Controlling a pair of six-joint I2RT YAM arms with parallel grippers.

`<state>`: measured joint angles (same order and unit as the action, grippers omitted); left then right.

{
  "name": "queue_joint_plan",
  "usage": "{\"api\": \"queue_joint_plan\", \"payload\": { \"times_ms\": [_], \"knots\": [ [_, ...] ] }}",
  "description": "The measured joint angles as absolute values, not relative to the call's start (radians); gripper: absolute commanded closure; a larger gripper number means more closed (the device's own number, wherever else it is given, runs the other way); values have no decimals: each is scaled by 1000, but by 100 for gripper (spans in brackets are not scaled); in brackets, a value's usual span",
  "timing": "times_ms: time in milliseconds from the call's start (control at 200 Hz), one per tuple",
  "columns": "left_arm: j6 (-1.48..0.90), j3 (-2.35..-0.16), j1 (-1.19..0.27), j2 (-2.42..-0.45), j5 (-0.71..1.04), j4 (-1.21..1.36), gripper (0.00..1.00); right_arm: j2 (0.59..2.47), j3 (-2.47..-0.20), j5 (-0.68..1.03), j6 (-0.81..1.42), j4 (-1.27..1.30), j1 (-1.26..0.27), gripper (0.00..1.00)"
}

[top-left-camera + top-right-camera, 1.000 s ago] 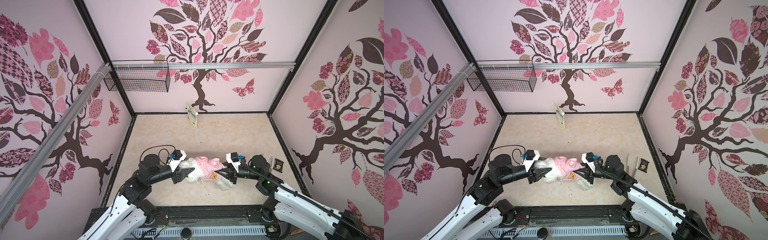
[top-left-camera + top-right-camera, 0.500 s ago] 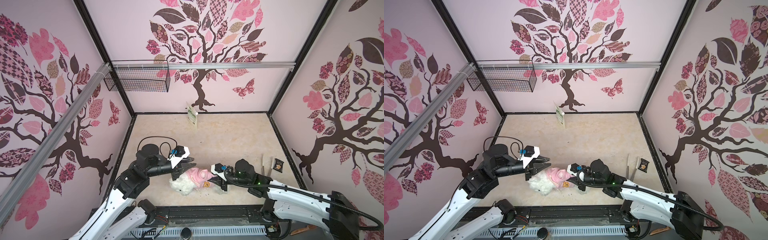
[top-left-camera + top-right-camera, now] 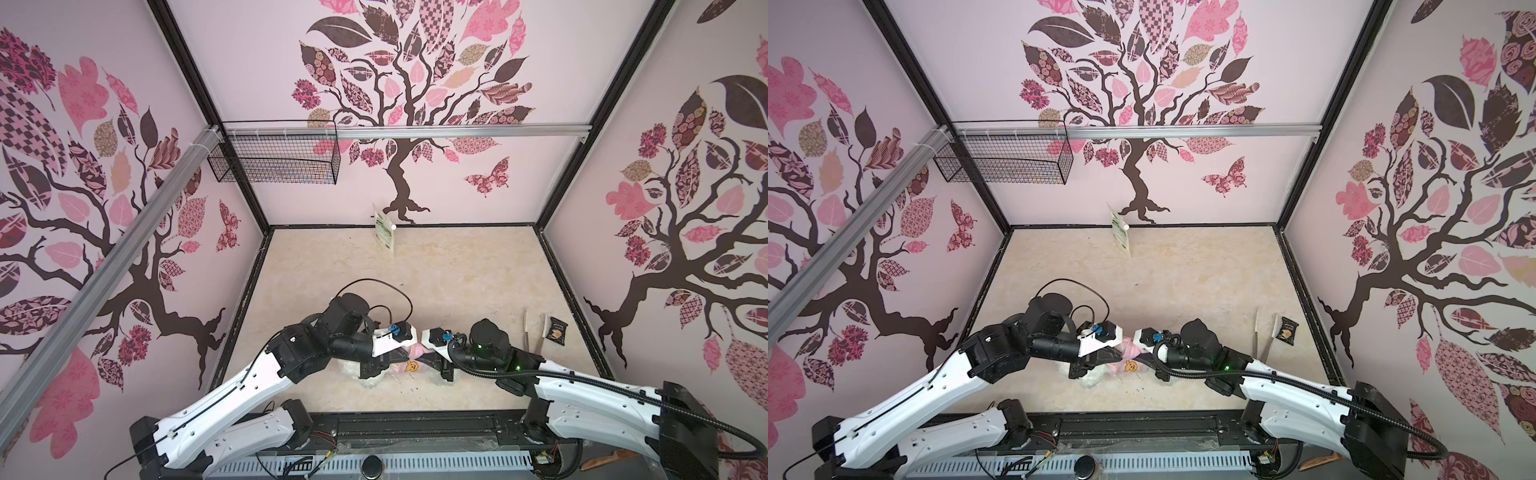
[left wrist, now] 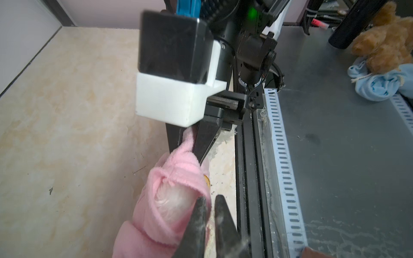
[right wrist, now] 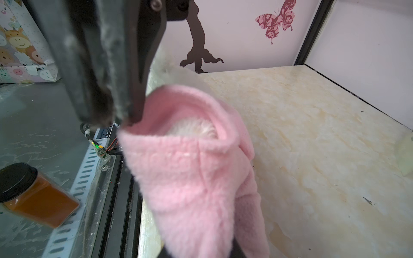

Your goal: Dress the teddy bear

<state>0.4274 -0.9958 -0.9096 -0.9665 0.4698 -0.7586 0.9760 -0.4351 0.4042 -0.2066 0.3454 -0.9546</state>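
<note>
Near the marble-patterned table's front edge lies the small white fluffy teddy bear, partly inside a pink fleece hooded top. Right claw pinches the top; left claw, slightly open, moves at its edge.

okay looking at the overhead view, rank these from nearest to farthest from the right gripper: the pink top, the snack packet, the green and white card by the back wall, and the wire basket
From the right gripper:
1. Pink top, in its grip.
2. Snack packet, right side of the floor.
3. Green and white card, leaning at the back wall.
4. Wire basket, hanging high at back left.
</note>
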Motion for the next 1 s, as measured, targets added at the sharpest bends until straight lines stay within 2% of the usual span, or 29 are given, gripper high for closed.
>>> {"api": "queue_joint_plan", "payload": {
  "times_ms": [350,750,1000],
  "knots": [
    [427,-1053,-913,-1010,439,-773,87,955,-416,387,-207,345,-961,87],
    [435,-1096,-912,-1078,410,-794,93,947,-414,385,-203,350,-961,86],
    [481,-1096,-913,-1091,396,-831,86,947,-403,381,-198,357,-961,86]
  ]
}}
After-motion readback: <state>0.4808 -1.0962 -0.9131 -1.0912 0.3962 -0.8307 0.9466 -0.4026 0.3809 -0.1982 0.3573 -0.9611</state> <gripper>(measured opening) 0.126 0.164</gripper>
